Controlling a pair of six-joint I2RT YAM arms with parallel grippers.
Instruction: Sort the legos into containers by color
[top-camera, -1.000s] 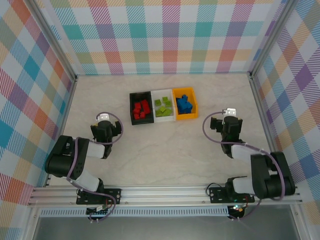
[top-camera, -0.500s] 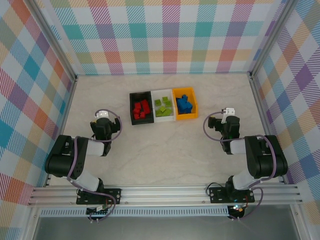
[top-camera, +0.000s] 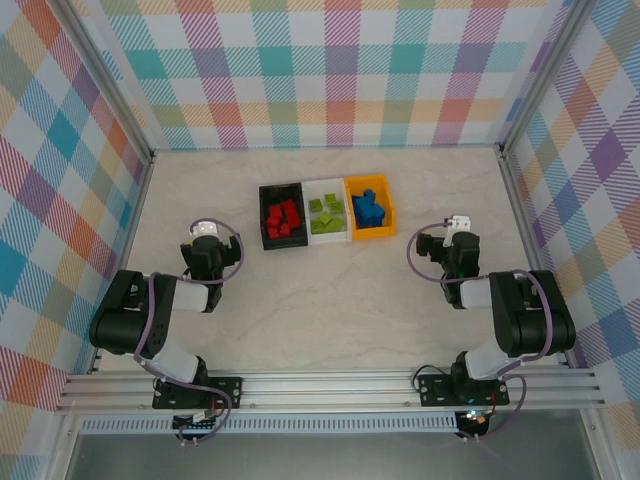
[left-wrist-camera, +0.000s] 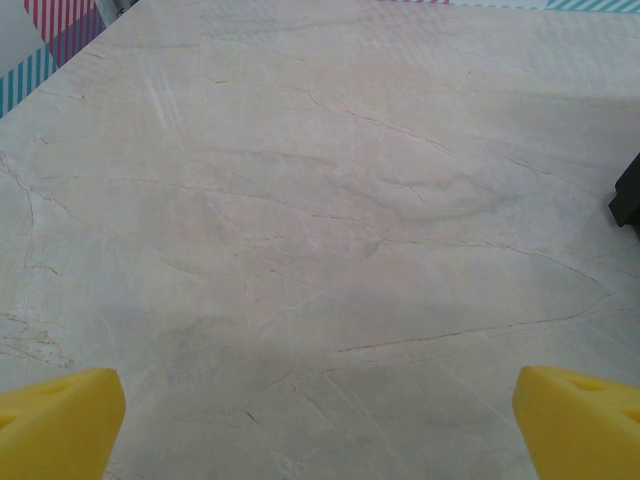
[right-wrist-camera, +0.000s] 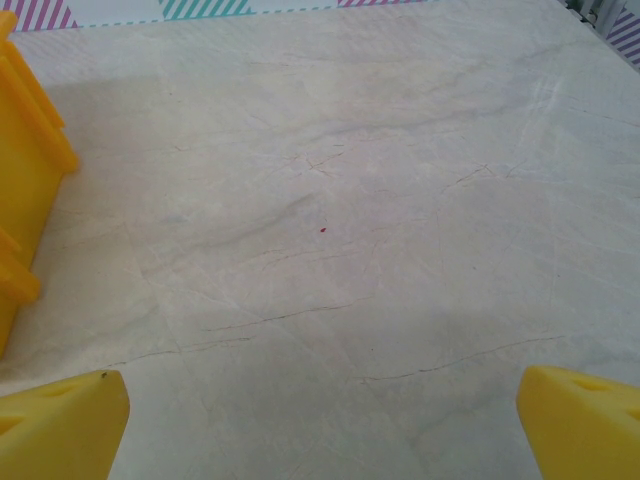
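Three containers stand side by side at the table's middle back. The black bin (top-camera: 263, 216) holds red legos (top-camera: 283, 218), the white bin (top-camera: 323, 185) holds lime green legos (top-camera: 326, 213), and the orange-yellow bin (top-camera: 391, 208) holds blue legos (top-camera: 367, 208). My left gripper (top-camera: 205, 238) rests low, left of the black bin. It is open (left-wrist-camera: 320, 430), with bare table between its yellow fingertips (left-wrist-camera: 60, 420). My right gripper (top-camera: 457, 232) sits right of the orange-yellow bin, also open (right-wrist-camera: 325, 425) and holding nothing. The orange-yellow bin's wall (right-wrist-camera: 25, 170) shows at the left of the right wrist view.
A corner of the black bin (left-wrist-camera: 628, 190) shows at the right edge of the left wrist view. Checked walls enclose the table on three sides, with metal posts at the back corners (top-camera: 150, 155). Both arm bases sit on the rail (top-camera: 330, 385) along the near edge.
The right arm has moved, its elbow swinging away from the base and its gripper dropping slightly. The left gripper has shifted only slightly. Both stay open.
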